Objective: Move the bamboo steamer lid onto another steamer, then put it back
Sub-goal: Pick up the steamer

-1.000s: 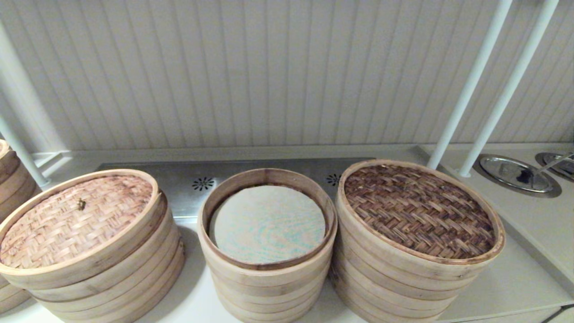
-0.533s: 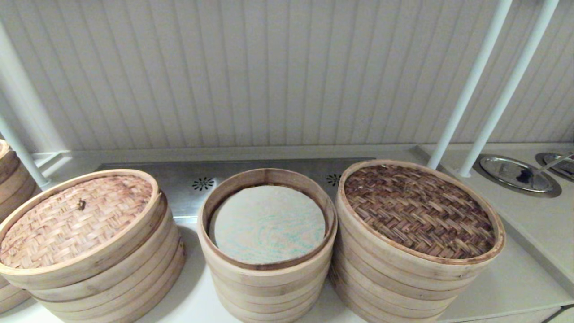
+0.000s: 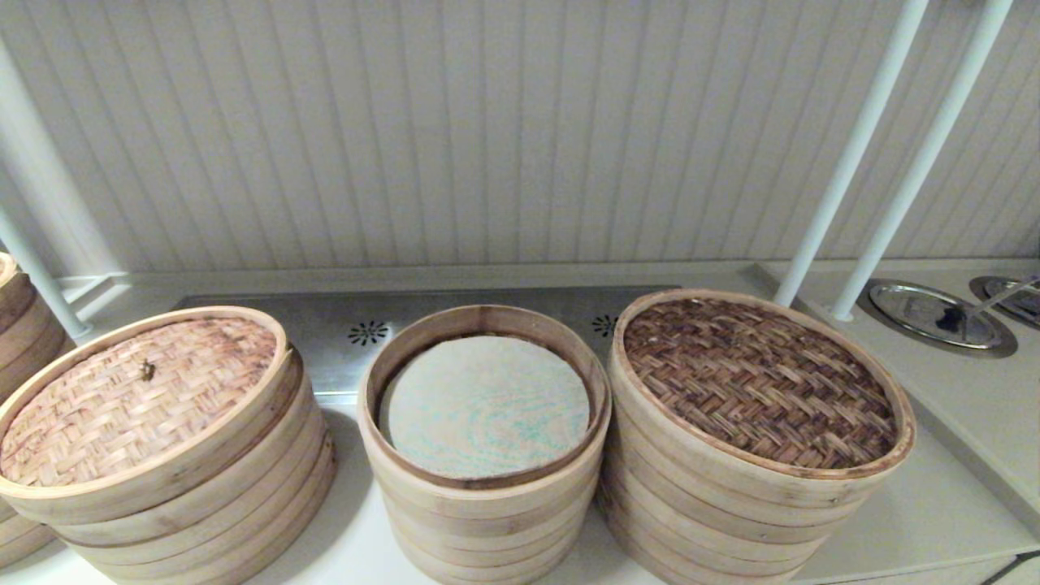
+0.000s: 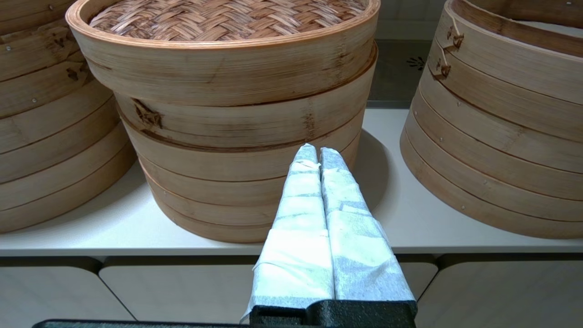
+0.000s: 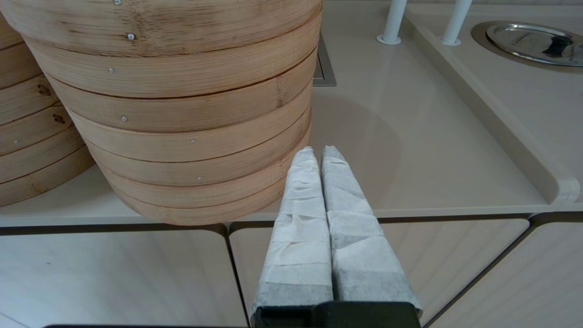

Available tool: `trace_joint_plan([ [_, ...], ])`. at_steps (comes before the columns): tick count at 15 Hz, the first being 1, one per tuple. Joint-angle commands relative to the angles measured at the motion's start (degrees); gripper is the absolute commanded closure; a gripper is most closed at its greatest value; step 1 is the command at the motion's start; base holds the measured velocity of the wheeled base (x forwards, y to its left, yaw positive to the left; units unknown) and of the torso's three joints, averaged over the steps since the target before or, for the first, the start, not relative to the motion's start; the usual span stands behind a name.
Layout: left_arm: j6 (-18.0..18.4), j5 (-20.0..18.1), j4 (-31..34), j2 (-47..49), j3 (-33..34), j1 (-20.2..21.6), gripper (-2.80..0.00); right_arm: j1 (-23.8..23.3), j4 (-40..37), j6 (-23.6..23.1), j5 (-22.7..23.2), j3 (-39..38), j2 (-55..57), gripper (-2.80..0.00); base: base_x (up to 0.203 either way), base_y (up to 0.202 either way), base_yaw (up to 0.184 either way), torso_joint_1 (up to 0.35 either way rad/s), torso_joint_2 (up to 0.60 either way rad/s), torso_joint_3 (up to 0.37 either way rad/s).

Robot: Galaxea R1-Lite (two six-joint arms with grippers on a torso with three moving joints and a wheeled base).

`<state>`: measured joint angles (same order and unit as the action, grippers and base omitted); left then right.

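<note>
Both claws hang low in front of the table (image 5: pixel 410 150) with fingers pressed together, gripping nothing: the left claw (image 4: pixel 318 152) faces the tan-lidded stack (image 4: pixel 227 114), the right claw (image 5: pixel 317 152) the stack bearing the bamboo steamer lid (image 3: pixel 760 382). That lid sits above and beyond the right claw, with another steamer (image 3: pixel 484 406) just beside it. I judge the risk is a one-sided pinch on its wide rim, which could tilt it and knock the neighbouring rings.
</note>
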<state>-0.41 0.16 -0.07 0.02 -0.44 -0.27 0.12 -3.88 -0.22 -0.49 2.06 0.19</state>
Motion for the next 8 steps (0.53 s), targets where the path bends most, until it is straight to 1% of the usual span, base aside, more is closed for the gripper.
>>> trace_joint_plan([
  [1, 0.0, 0.0, 0.0, 0.0, 0.0, 0.0, 0.0, 0.1, -0.4, 0.0, 0.3, 4.7, 2.0, 0.0, 0.0, 0.0, 0.0, 0.0, 0.0, 0.0],
  [4, 0.0, 0.0, 0.0, 0.0, 0.0, 0.0, 0.0, 0.1, -3.7, -0.1, 1.3, 14.1, 7.9, 0.0, 0.0, 0.0, 0.0, 0.0, 0.0, 0.0],
  [8, 0.0, 0.0, 0.0, 0.0, 0.0, 0.0, 0.0, 0.1, -4.5, -0.1, 5.0, 26.0, 22.0, 0.0, 0.0, 0.0, 0.0, 0.0, 0.0, 0.0],
])
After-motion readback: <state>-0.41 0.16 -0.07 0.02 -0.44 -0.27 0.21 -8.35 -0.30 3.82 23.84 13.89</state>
